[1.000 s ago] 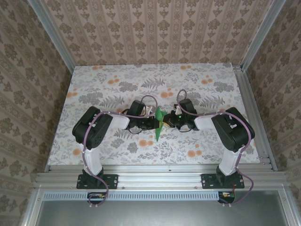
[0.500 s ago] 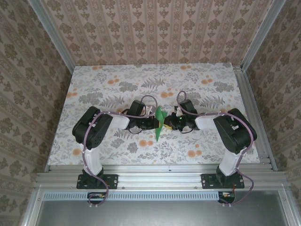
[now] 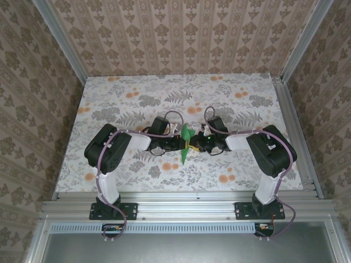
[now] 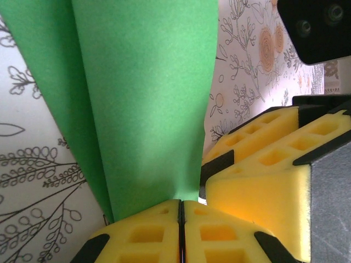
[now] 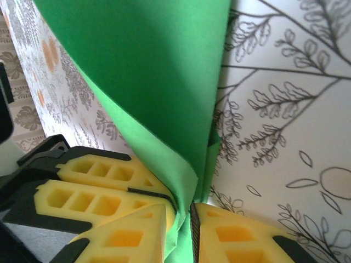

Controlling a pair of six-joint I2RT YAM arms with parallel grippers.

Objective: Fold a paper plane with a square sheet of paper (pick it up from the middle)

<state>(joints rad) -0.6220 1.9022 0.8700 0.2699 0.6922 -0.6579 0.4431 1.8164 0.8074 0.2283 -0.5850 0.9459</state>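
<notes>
**Folded green paper caught between two meeting grippers**

The left gripper [image 4: 181,211] is seen with its yellow pads pressed together. The lower edge of the green paper [image 4: 142,98] is pinched in the seam between them. Ahead of those fingertips the paper stands up as a folded strip with a lengthwise crease, and much of the forward view is blocked by it. Just to the right of the fingertips the other gripper's yellow pads are crowded in so closely that contact cannot be ruled out. A black housing [image 4: 315,27] with two screws is seen above and beyond them.

At the right gripper [image 5: 180,224] the same paper is seen passing between the pads, with curled layers lodged in a narrow gap. Whether it is clamped there or merely enclosed cannot be told. The left gripper's pads are found just off its left side.

From above, the paper is held upright between the two sets of fingertips, over the floral tabletop [image 3: 126,93]. The patterned walls [image 3: 181,38] and the aluminium rail [image 3: 186,209] are set well apart from both grippers.
</notes>
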